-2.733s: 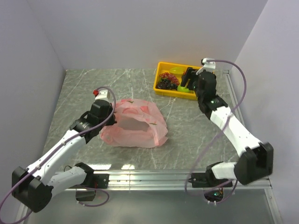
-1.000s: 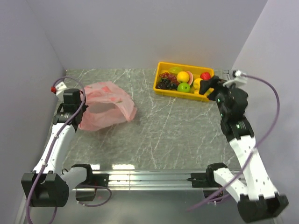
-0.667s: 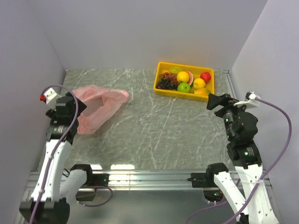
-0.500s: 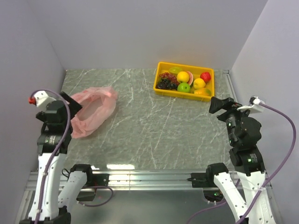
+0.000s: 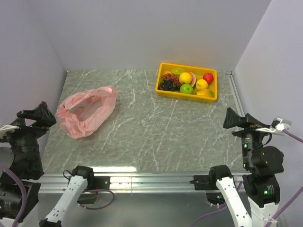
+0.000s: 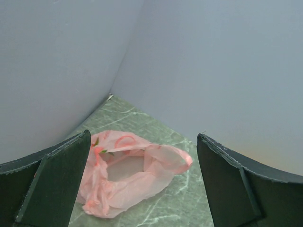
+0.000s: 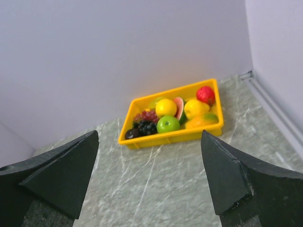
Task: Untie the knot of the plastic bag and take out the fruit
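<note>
- Plastic bag (image 5: pixel 86 111): lies on the left side of the worktop (image 5: pixel 156 127), well apart from everything else. Its mouth gapes wide in the left wrist view, and one handle loop (image 6: pixel 124 140) lies slack at the far rim.
- Knot: no twisted bunch shows in either view of the bag. Judged undone.
- Bag contents: the pink film sags flat and no coloured lump shows through it (the folds at the near end hide a little, so a very small piece cannot be ruled out). Judged empty.
- Fruit (image 5: pixel 195 83): red, green, yellow and orange pieces sit together in the yellow tray (image 5: pixel 185 97) at the far right of the worktop. They share it with the grapes (image 5: pixel 166 84) and the watermelon slice (image 7: pixel 179 108). No fruit lies loose on the worktop.
- Left claw (image 6: pixel 143 136): jaws spread wide, gripping nothing. It is held high over the near left edge and looks down towards the bag without touching it.
- Right claw (image 7: pixel 149 133): jaws also spread wide and empty. It is raised at the near right, facing the tray from well back.
- Progress: both parts of the task look complete, with the bag untied and the fruit out.
- Remaining: nothing on the worktop appears to need handling. At most the arms need parking.
</note>
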